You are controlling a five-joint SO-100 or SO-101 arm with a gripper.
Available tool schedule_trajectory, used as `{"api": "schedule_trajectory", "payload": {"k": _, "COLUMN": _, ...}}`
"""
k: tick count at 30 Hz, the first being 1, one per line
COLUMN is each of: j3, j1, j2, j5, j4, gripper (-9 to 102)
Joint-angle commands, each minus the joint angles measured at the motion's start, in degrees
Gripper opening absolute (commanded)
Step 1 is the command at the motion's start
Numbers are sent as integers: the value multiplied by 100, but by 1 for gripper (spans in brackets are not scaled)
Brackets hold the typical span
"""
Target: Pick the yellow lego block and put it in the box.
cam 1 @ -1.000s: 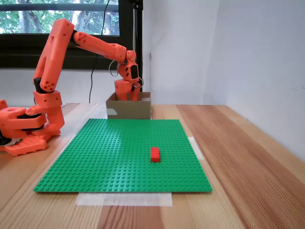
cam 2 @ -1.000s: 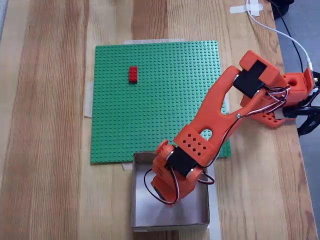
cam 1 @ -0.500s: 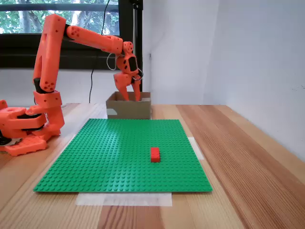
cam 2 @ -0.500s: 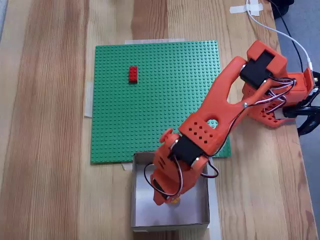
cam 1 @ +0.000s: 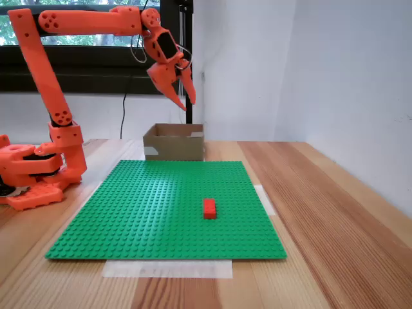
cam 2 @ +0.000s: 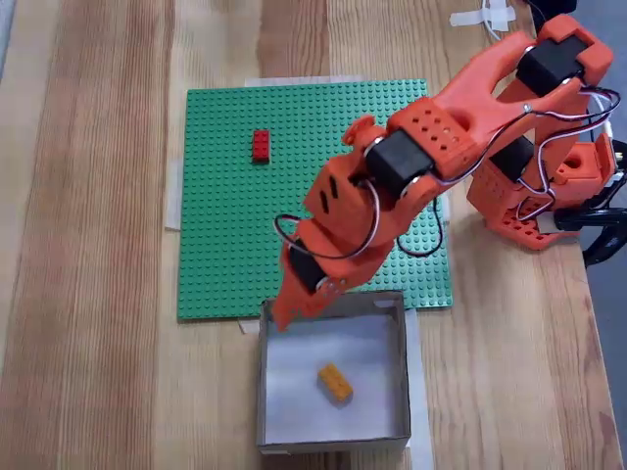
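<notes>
The yellow lego block lies tilted on the pale floor of the box, free of the gripper. The box is low brown cardboard and stands at the far edge of the green baseplate. My orange gripper hangs high above the box, its fingers spread and pointing down, with nothing between them. From above, the gripper overlaps the box's rim on the baseplate side. In the view from the table's level the box wall hides the block.
A red brick sits on the baseplate; from above the red brick is far from the box. The arm's base stands left of the plate. A white wall borders the table.
The gripper has risen out of the box and swung back over its rim toward the baseplate. The yellow block stayed behind on the box floor, now uncovered.
</notes>
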Motion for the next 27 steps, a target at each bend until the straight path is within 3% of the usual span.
{"api": "schedule_trajectory", "payload": {"k": 1, "j3": 70, "j1": 308, "j2": 580, "j5": -167, "j4": -62, "gripper": 10}}
{"api": "schedule_trajectory", "payload": {"k": 11, "j3": 703, "j1": 1564, "j2": 1767, "j5": -501, "j4": -598, "gripper": 1}}
{"api": "schedule_trajectory", "payload": {"k": 12, "j3": 967, "j1": 2048, "j2": 2145, "j5": -501, "j4": -659, "gripper": -1}}
{"api": "schedule_trajectory", "payload": {"k": 27, "j3": 3085, "j1": 3146, "j2": 4210, "j5": -141, "j4": -1441, "gripper": -1}}
